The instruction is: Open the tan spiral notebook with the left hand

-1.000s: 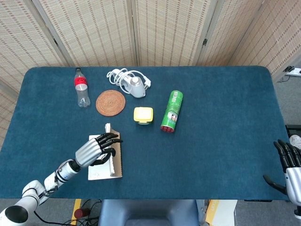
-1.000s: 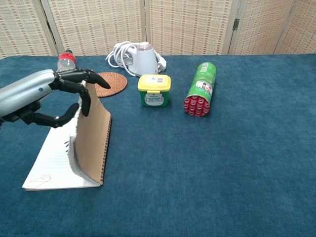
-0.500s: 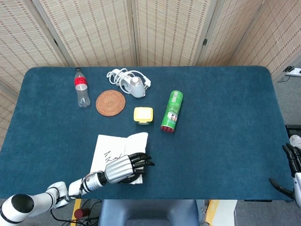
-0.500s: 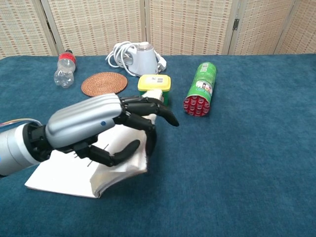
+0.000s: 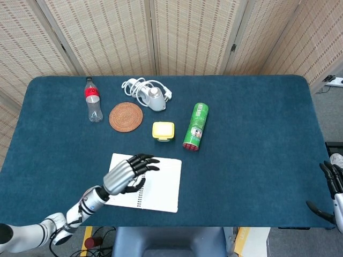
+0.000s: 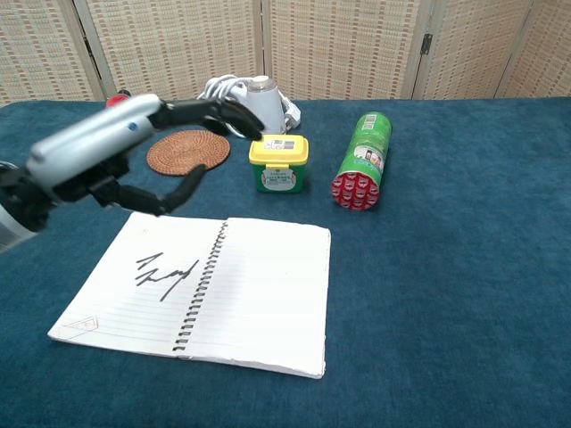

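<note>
The spiral notebook (image 5: 155, 184) (image 6: 241, 294) lies flat and open on the blue table, white lined pages up, with a scribble on its left page. Its tan cover is hidden underneath. My left hand (image 5: 126, 172) (image 6: 134, 152) hovers above the left page with its fingers spread and nothing in it. The chest view shows it lifted clear of the paper. My right hand (image 5: 333, 190) shows only at the right edge of the head view, fingers apart, empty.
Behind the notebook stand a yellow-lidded jar (image 5: 163, 130) (image 6: 278, 163), a lying green can (image 5: 195, 126) (image 6: 363, 160), a round woven coaster (image 5: 126, 116) (image 6: 187, 151), a plastic bottle (image 5: 93, 99) and a white charger with cable (image 5: 150, 94) (image 6: 252, 105).
The cover and pages went from standing upright to lying flat on the right side. My left hand swung right with them, then let go and drew back up over the left page.
</note>
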Robot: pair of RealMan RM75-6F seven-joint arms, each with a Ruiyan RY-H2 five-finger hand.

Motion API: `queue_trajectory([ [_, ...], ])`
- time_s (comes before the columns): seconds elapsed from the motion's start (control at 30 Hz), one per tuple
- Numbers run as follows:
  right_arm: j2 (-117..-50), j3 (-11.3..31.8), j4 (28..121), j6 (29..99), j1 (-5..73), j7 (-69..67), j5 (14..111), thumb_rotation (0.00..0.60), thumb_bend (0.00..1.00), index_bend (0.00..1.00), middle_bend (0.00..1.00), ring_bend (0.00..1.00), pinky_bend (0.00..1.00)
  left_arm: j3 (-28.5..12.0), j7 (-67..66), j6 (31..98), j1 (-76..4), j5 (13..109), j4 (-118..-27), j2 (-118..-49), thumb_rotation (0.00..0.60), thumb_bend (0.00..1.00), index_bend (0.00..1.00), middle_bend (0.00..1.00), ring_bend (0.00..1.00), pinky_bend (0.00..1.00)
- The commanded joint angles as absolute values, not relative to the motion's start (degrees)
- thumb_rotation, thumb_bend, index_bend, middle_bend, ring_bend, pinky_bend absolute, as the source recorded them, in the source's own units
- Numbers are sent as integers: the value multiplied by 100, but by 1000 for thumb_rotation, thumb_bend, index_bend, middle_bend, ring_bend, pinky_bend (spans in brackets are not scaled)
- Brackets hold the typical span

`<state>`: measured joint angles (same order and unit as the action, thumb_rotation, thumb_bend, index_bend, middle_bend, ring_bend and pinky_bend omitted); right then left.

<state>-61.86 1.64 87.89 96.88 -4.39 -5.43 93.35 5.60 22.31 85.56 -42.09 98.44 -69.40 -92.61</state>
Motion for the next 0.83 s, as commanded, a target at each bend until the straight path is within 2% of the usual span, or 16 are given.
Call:
queue_trajectory([
  [0.03,-6109,160,8834,9556,-341,-466,9383,600,179,0,94,75,106,416,1890,8338,-3726,9111,-7411,-8640,600,513,261,209,157,220],
  [0.1,-6070,161,8859,9445,-260,-427,9415,600,187,0,96,75,106,390,1571,8200,-3481,8680,-7703,-8296,600,442,263,208,157,220],
  [0.33,-6030,168,8908,9179,-46,-385,9486,600,204,0,96,75,106,320,511,8552,-2619,7865,-8278,-7610,600,381,243,207,156,221],
  [0.6,-6054,168,8910,8954,138,-384,9506,600,205,0,96,75,106,321,-64,9363,-1752,7814,-8504,-7319,600,378,239,207,155,220],
  [0.83,-6110,181,8879,8855,234,-403,9467,600,205,0,96,75,106,433,-431,9663,-1260,8016,-8759,-7178,600,379,244,207,155,221],
])
